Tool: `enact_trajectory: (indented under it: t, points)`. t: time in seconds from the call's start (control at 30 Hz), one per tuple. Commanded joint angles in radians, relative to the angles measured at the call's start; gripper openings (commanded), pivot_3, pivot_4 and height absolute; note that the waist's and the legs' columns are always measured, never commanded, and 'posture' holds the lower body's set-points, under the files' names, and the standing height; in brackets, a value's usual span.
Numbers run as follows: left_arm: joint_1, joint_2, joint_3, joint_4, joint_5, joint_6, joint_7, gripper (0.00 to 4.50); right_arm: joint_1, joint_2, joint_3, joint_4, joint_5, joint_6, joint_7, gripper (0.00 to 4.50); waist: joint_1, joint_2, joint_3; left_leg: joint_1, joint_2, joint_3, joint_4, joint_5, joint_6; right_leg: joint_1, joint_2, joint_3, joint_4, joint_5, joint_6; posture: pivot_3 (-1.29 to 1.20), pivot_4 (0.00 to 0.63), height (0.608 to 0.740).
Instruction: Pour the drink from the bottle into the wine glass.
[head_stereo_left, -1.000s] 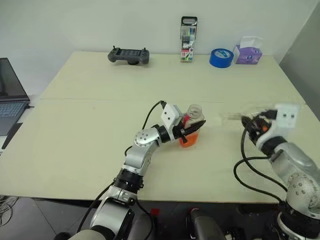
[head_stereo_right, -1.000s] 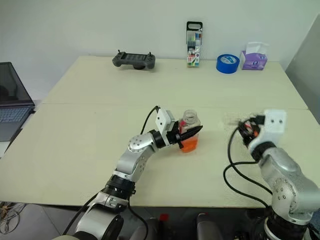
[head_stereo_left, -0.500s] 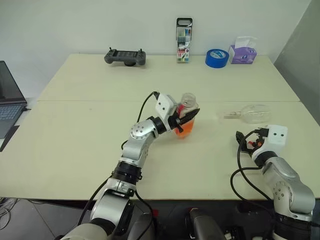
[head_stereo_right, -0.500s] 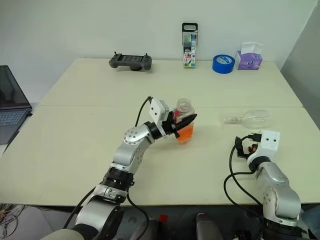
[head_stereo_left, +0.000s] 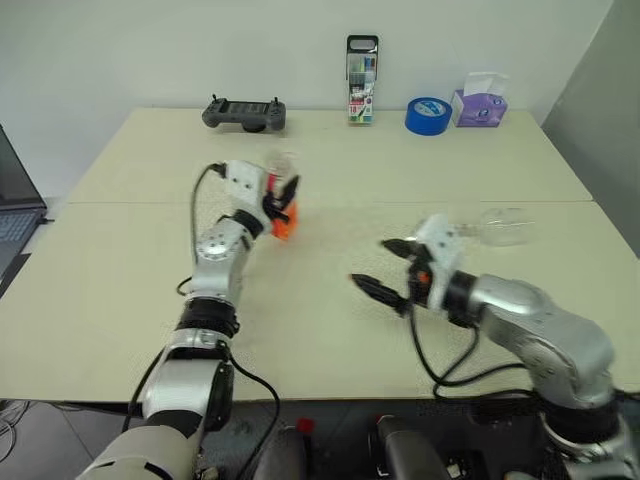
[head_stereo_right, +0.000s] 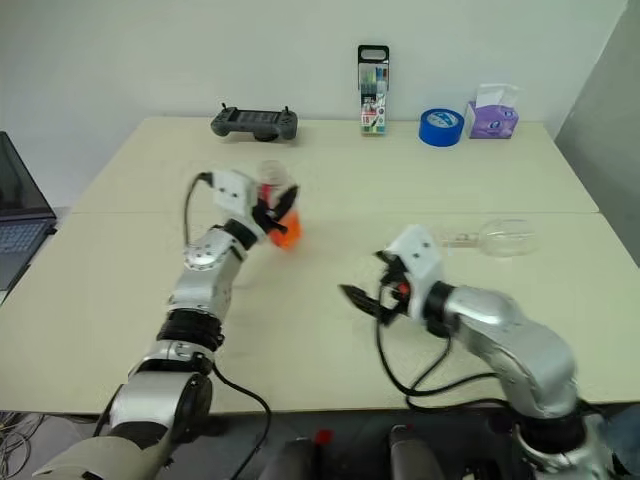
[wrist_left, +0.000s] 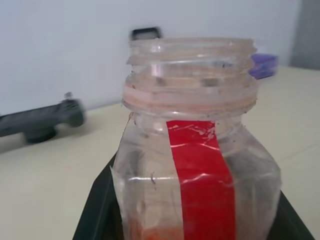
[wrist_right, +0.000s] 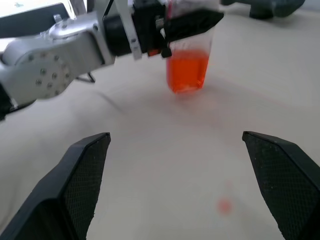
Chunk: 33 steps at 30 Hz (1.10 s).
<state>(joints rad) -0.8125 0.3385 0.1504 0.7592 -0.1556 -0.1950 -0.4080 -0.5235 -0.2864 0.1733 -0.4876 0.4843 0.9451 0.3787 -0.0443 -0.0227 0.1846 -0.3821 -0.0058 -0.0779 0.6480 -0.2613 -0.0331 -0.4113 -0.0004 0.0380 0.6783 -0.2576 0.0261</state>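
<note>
Orange drink (wrist_right: 187, 72) low in bottle (head_stereo_right: 277, 205), clamped upright in left claw (head_stereo_right: 281, 210). Right claw (head_stereo_right: 368, 290) spread wide, empty. Wine glass (head_stereo_right: 500, 238) toppled on worktop (head_stereo_right: 400, 190).

Clear glossy plastic bottle (wrist_left: 192, 165) with a shiny red label strip (wrist_left: 202, 185), pinched by matt black fingers (wrist_right: 82, 175); the table (wrist_right: 165, 150) beneath looks smooth and matt.

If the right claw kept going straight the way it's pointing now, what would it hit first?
Probably the bottle, held in the left claw. The right wrist view looks between the open right claw fingers across bare table toward it, though depth is unclear.
</note>
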Motion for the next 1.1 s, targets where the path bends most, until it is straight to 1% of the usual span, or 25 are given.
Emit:
enact_trajectory:
  t: [0.03, 0.1, 0.2, 0.27, 0.3, 0.4, 0.47, 0.53, 0.6, 0.7, 0.8, 0.83, 1.1]
  points:
    - [-0.037, 0.06, 0.083, 0.021, -0.031, -0.044, 0.049, 1.64, -0.151, 0.112, 0.108, 0.254, -0.135, -0.177, -0.03, 4.5, 0.001, -0.001, 0.0, 0.0, 0.0, 0.0, 0.001, 0.0, 0.0, 0.0, -0.001, 0.0, 0.001, 0.0, -0.001, 0.0, 0.15, 0.74]
    - [-0.03, 0.062, 0.097, 0.018, -0.044, -0.045, 0.041, 1.64, -0.203, 0.17, 0.113, 0.369, -0.174, -0.252, -0.036, 4.5, 0.006, -0.001, 0.0, 0.0, 0.0, -0.001, 0.0, 0.0, 0.0, -0.001, -0.002, 0.0, 0.001, 0.003, -0.005, 0.0, 0.15, 0.74]
    - [-0.011, 0.057, 0.106, -0.004, -0.046, -0.05, 0.044, 1.64, -0.235, 0.214, 0.105, 0.469, -0.212, -0.331, -0.026, 4.5, 0.022, -0.003, -0.001, -0.005, -0.002, -0.001, 0.001, 0.001, -0.002, -0.004, -0.007, -0.001, -0.001, 0.002, -0.004, 0.0, 0.15, 0.74]
    - [0.001, 0.054, 0.107, -0.012, -0.041, -0.052, 0.054, 1.64, -0.233, 0.221, 0.107, 0.49, -0.225, -0.352, -0.009, 4.5, 0.024, -0.004, -0.002, -0.016, -0.004, -0.002, 0.003, 0.005, -0.009, -0.012, -0.012, -0.001, -0.001, 0.002, -0.004, 0.0, 0.15, 0.74]
    - [0.005, 0.049, 0.112, -0.015, -0.048, -0.046, 0.059, 1.64, -0.23, 0.221, 0.11, 0.494, -0.23, -0.359, 0.001, 4.5, 0.024, -0.004, -0.002, -0.019, -0.005, -0.002, 0.006, 0.005, -0.01, -0.013, -0.016, -0.001, -0.001, 0.002, -0.003, 0.0, 0.15, 0.74]
    - [0.021, 0.041, 0.114, -0.019, -0.05, -0.035, 0.072, 1.64, -0.219, 0.217, 0.12, 0.495, -0.243, -0.365, 0.028, 4.5, 0.021, -0.004, -0.002, -0.02, -0.009, 0.0, 0.01, 0.004, -0.01, -0.014, -0.02, 0.0, -0.001, 0.003, -0.003, 0.0, 0.15, 0.74]
    - [0.034, 0.039, 0.108, -0.018, -0.04, -0.044, 0.084, 1.64, -0.21, 0.213, 0.121, 0.49, -0.25, -0.364, 0.037, 4.5, 0.018, -0.004, -0.002, -0.02, -0.009, 0.0, 0.012, 0.002, -0.006, -0.013, -0.02, 0.0, 0.0, 0.003, -0.002, 0.0, 0.15, 0.74]
    - [0.051, 0.035, 0.109, -0.022, -0.038, -0.051, 0.093, 1.64, -0.202, 0.212, 0.121, 0.485, -0.256, -0.364, 0.044, 4.5, 0.015, -0.004, -0.002, -0.019, -0.009, -0.001, 0.013, 0.002, -0.005, -0.012, -0.019, 0.0, 0.002, 0.004, -0.001, 0.0, 0.15, 0.74]
    - [0.07, 0.034, 0.117, -0.028, -0.043, -0.05, 0.108, 2.37, -0.195, 0.213, 0.118, 0.483, -0.262, -0.364, 0.048, 4.5, 0.013, -0.004, -0.002, -0.017, -0.007, -0.002, 0.013, 0.002, -0.005, -0.011, -0.018, -0.001, 0.003, 0.004, -0.001, 0.0, 0.15, 0.74]
    - [0.099, 0.036, 0.117, -0.049, -0.046, -0.039, 0.114, 3.27, -0.187, 0.215, 0.114, 0.487, -0.27, -0.366, 0.053, 4.5, 0.012, -0.004, -0.002, -0.016, -0.005, -0.002, 0.013, 0.002, -0.005, -0.011, -0.015, -0.002, 0.004, 0.005, -0.001, 0.0, 0.15, 0.74]
    - [0.123, 0.044, 0.099, -0.072, -0.02, -0.027, 0.134, 4.27, -0.185, 0.214, 0.113, 0.493, -0.274, -0.369, 0.06, 4.5, 0.012, -0.004, -0.002, -0.016, -0.004, -0.002, 0.013, 0.002, -0.005, -0.011, -0.014, -0.002, 0.004, 0.005, -0.001, 0.0, 0.15, 0.74]
    - [0.129, 0.048, 0.09, -0.078, -0.01, -0.023, 0.134, 4.46, -0.185, 0.214, 0.113, 0.493, -0.275, -0.369, 0.063, 4.5, 0.012, -0.004, -0.002, -0.016, -0.004, -0.002, 0.013, 0.002, -0.005, -0.011, -0.014, -0.002, 0.003, 0.005, -0.001, 0.0, 0.15, 0.74]
    - [0.205, 0.028, 0.079, -0.2, -0.017, 0.045, 0.138, 4.46, -0.17, 0.206, 0.085, 0.461, -0.268, -0.352, 0.069, 4.5, 0.012, -0.004, -0.002, -0.016, -0.004, -0.002, 0.013, 0.002, -0.005, -0.011, -0.014, -0.001, 0.003, 0.005, -0.001, 0.0, 0.15, 0.74]
